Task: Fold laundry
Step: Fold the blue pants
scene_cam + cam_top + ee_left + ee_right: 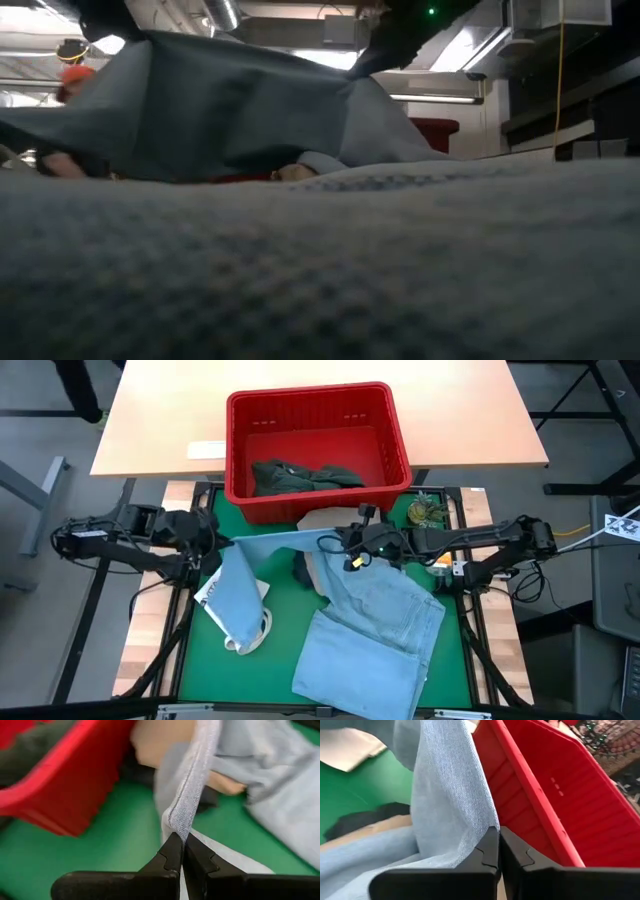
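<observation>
High view shows you the light blue garment spread on the green mat of the bench, its near part lying flat toward the front edge and its long axis running from there up toward the middle. From that heap one edge is lifted and stretched crosswise between your two arms. At the front left, a white tote bag lies partly under the hanging blue flap. Your left gripper is clenched on the left end of that raised edge; in the left wrist view its fingers pinch a stitched hem. Your right gripper is clamped on the same cloth near the middle of the bench, fingers pressed together over a fold of it. The cloth hangs below and between both grippers. A beige piece shows just behind. Farthest back, the red basket holds a dark green-grey piece.
</observation>
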You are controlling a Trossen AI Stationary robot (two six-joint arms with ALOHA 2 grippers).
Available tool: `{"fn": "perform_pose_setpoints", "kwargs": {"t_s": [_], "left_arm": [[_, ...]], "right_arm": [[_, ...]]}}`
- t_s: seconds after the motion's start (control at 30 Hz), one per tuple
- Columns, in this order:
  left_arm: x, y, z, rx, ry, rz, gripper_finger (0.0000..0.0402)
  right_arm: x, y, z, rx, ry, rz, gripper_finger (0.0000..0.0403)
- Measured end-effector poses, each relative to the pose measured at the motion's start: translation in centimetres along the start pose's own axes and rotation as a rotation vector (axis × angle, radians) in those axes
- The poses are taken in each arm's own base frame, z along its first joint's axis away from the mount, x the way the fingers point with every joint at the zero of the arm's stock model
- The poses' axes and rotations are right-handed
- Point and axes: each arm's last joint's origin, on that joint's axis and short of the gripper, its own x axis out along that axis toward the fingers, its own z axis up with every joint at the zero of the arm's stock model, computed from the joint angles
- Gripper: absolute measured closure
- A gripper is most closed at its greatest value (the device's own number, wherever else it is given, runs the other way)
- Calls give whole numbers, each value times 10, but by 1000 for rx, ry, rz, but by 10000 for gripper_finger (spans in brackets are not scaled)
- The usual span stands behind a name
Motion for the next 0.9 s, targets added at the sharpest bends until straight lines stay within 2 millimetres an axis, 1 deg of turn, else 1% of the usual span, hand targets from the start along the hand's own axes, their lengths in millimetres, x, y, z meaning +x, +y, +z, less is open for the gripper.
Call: {"fn": "perform_pose_setpoints", "kwargs": {"t_s": [0.13, 0.43, 0.53, 0.7, 0.77, 0.83, 0.9], "left_arm": [[7, -1, 3, 39, -9, 88, 401], [17, -6, 6, 86, 34, 110, 401], [17, -6, 6, 85, 33, 110, 401], [17, -6, 6, 85, 33, 109, 401], [17, -6, 6, 85, 32, 109, 401], [17, -6, 6, 84, 31, 109, 401], [17, -6, 6, 84, 30, 108, 401]], "right_arm": [[1, -3, -1, 2, 10, -21, 397], [2, -4, -5, -5, 38, -18, 362], [2, -4, -5, -6, 40, -17, 339], [1, -4, -4, -4, 38, -14, 279], [-4, -7, 1, -13, 35, 25, 258], [-13, -10, 12, -14, 8, 113, 242], [-25, -12, 25, 4, -15, 238, 231]]}}
